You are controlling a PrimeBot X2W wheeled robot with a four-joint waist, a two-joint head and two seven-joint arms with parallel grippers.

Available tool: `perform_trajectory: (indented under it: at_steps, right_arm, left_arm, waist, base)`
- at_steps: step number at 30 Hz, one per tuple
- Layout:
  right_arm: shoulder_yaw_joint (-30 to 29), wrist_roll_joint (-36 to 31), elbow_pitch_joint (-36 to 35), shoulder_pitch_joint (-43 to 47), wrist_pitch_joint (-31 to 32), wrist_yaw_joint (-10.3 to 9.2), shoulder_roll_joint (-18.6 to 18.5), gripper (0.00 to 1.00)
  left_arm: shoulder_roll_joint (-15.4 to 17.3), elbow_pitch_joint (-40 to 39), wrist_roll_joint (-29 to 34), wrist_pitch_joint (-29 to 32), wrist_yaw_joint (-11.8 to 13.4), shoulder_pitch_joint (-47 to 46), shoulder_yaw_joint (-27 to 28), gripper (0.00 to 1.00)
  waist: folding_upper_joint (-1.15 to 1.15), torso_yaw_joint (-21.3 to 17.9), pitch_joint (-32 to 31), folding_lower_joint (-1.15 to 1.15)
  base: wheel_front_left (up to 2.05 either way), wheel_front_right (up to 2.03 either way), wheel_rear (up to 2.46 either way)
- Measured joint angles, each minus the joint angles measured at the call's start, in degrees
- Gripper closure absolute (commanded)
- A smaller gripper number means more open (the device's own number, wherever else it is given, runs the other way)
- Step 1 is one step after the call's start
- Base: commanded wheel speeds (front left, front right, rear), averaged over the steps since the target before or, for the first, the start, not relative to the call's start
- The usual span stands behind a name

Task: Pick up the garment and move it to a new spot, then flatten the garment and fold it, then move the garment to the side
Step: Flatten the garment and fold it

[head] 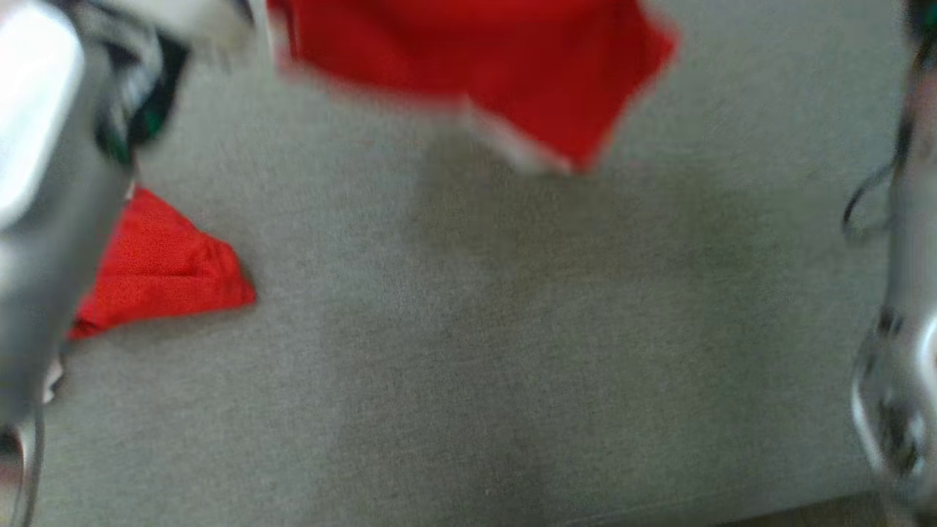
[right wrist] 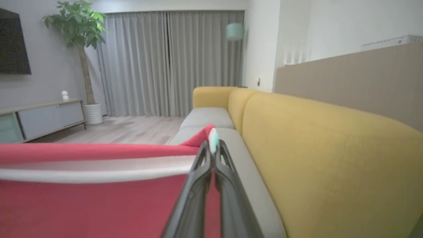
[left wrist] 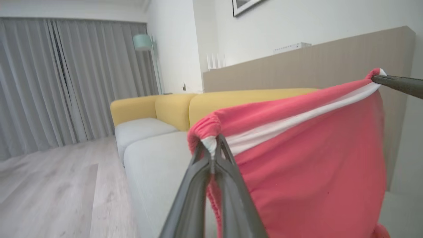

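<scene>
The garment is red cloth with a white waistband, held up in the air and stretched between my two grippers. My left gripper is shut on a bunched end of the waistband. My right gripper is shut on the other end, with the cloth hanging to its left; its dark finger also reaches in at the left wrist view's upper right. The blurred head view has the garment at the top, above the grey seat, and another red part low at the left beside my left forearm.
Below the garment lies the grey sofa seat, backed by a yellow backrest and a beige panel. Wood floor, grey curtains, a potted plant and a low cabinet lie beyond. My right forearm stands at the right edge.
</scene>
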Motion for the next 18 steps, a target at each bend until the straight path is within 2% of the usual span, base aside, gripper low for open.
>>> perform_trajectory:
  at_steps: [4,8,13,18]
  right_arm:
    - [-2.92,-3.24,9.06,-10.58,-9.45,0.0,0.49,1.0]
    - [-5.27,-5.5,18.4,-12.33,-14.06,0.01,0.91,1.0]
    - [-5.69,-7.24,28.88,-7.28,-14.77,0.01,0.31,1.0]
    - [-1.37,-7.81,37.1,-1.9,-11.05,0.01,-2.47,1.0]
  left_arm:
    - [-3.79,7.62,1.9,-6.78,-1.56,-9.46,1.35,1.0]
    - [-7.38,14.38,1.92,-11.58,-3.56,-10.88,0.76,1.0]
    - [-10.71,19.93,-0.49,-13.01,-5.14,-4.78,-2.07,1.0]
    - [-11.12,22.34,-1.57,-13.01,-6.09,4.08,-7.34,1.0]
  waist:
    - [0.0,0.01,3.94,-0.01]
    - [0.0,0.22,6.26,-0.01]
    - [0.0,1.49,6.84,-0.02]
    - [0.0,2.72,6.35,-0.02]
  base:
    - [0.0,0.0,0.0]
    - [0.0,0.0,0.0]
    - [0.0,0.0,0.0]
    - [0.0,0.0,0.0]
